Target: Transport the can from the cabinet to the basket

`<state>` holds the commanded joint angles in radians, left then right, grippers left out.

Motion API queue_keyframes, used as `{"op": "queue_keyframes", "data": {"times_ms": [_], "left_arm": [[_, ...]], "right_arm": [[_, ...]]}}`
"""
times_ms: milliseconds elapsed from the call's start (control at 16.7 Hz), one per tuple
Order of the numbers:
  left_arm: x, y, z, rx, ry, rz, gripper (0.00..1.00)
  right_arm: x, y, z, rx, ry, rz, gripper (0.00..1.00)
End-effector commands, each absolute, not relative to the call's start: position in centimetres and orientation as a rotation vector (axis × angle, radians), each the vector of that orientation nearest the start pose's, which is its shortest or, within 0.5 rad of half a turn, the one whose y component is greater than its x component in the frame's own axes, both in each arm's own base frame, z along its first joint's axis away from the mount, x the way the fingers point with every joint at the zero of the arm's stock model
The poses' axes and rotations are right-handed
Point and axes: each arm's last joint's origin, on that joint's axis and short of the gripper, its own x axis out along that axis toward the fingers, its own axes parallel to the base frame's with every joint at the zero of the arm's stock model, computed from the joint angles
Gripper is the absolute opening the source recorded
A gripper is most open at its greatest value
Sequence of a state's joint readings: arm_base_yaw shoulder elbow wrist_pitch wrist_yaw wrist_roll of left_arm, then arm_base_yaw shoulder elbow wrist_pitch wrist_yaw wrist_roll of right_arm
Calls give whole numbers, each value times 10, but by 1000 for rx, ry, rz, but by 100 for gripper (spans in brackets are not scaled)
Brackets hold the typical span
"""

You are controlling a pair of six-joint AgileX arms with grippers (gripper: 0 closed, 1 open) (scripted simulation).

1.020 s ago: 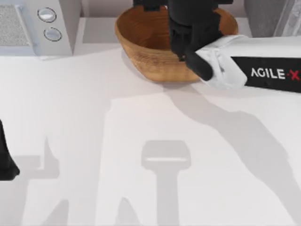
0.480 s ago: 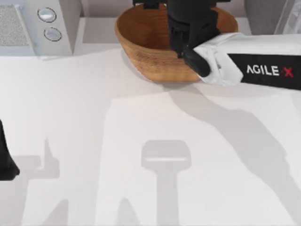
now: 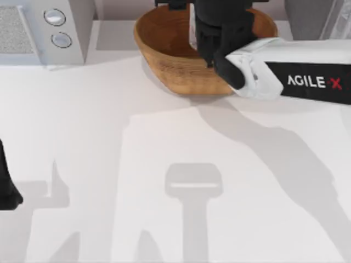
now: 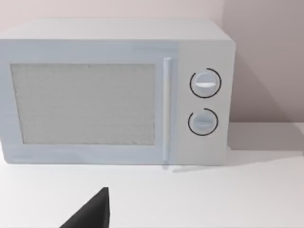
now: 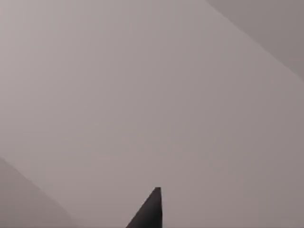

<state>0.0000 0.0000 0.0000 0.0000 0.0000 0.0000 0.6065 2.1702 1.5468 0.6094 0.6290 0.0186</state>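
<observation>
Wicker basket (image 3: 164, 52) beneath right gripper (image 3: 219, 33), can partly visible.

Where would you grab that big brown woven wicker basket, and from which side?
Pinch the big brown woven wicker basket by its upturned rim, probably from above on the top view's left side: the walls bulge and slope, and the right end effector hangs over the other half. Left arm parked far left.
</observation>
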Motion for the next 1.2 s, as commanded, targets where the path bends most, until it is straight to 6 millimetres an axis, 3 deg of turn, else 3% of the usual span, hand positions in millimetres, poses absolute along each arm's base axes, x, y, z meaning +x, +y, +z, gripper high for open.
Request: {"op": "queue_keyframes", "data": {"times_ms": [180,240,1200], "left_arm": [[106,-1,160,0,0,0,100],[106,-1,160,0,0,0,100],[106,-1,160,0,0,0,100]], "right_arm": [[419,276,222,0,4,2,98],[419,276,222,0,4,2,100],[419,276,222,0,4,2,100]]}}
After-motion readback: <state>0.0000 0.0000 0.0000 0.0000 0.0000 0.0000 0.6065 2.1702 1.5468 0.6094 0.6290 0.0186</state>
